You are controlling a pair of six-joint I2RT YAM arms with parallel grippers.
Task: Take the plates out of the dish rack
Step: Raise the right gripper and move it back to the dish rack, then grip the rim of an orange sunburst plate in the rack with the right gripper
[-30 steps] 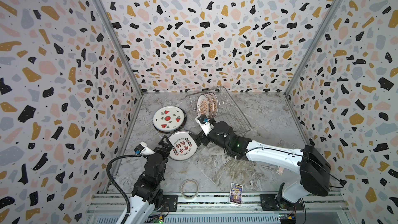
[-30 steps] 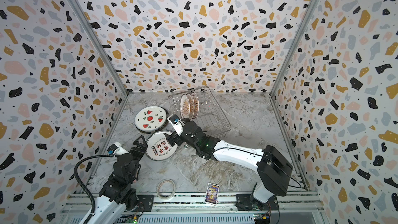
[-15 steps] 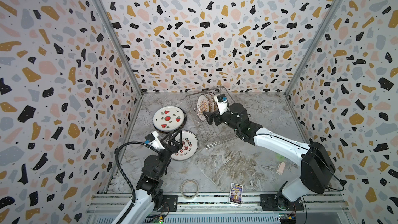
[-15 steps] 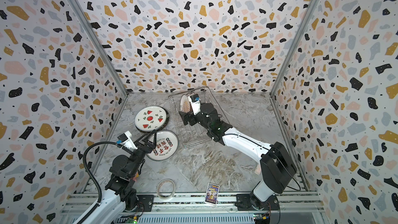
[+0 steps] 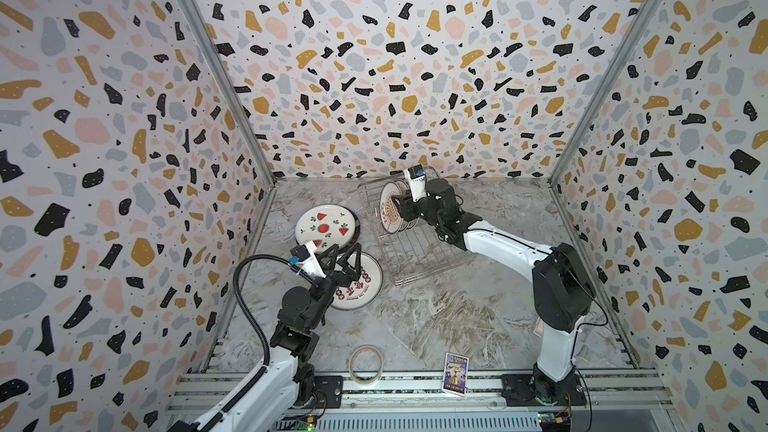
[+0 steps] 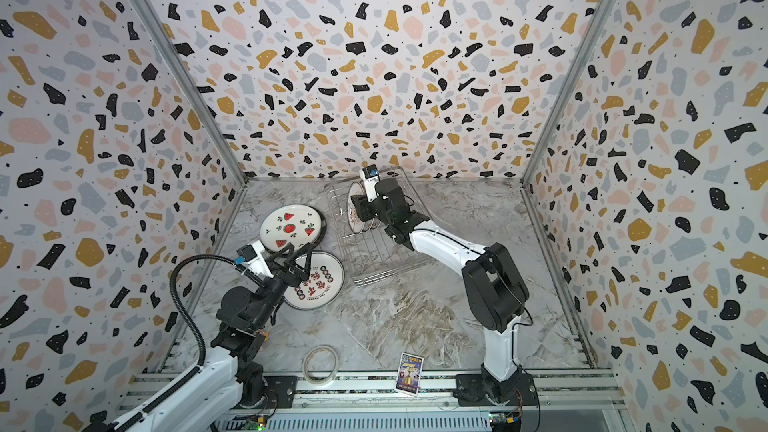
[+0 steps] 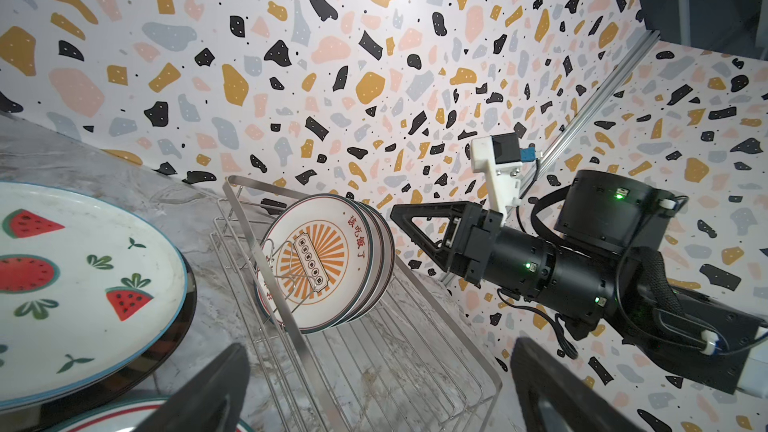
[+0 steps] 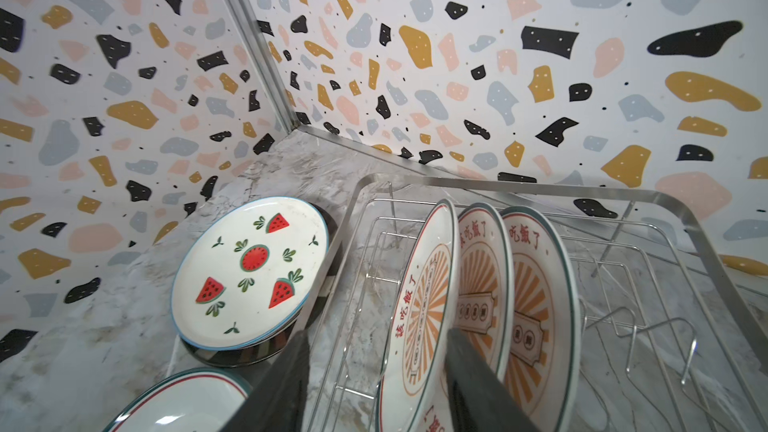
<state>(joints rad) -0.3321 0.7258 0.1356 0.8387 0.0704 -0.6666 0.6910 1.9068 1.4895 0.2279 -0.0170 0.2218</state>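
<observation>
The dish rack (image 5: 428,259) (image 6: 382,251) sits at the back of the table. Three orange sunburst plates (image 8: 424,305) (image 7: 316,259) stand upright in it. My right gripper (image 8: 374,380) (image 5: 397,209) is still short of them. No plate is between its fingers yet, and the gripper is open. A watermelon plate (image 5: 326,226) lies on a dark plate at the left. Nearer lies a plate with red and black characters (image 5: 359,284). My left gripper (image 5: 345,255) (image 7: 380,392) hovers open over its edge, holding nothing.
A beige tape ring (image 5: 365,363) and a small printed card (image 5: 456,371) lie by the front rail. Terrazzo walls close in the left, back and right sides. The rack's rim (image 8: 665,209) stands close to the back wall.
My right arm swung from the character plate back to the rack, and its jaws narrowed short of the front sunburst plate. My left arm moved forward over the character plate, still open.
</observation>
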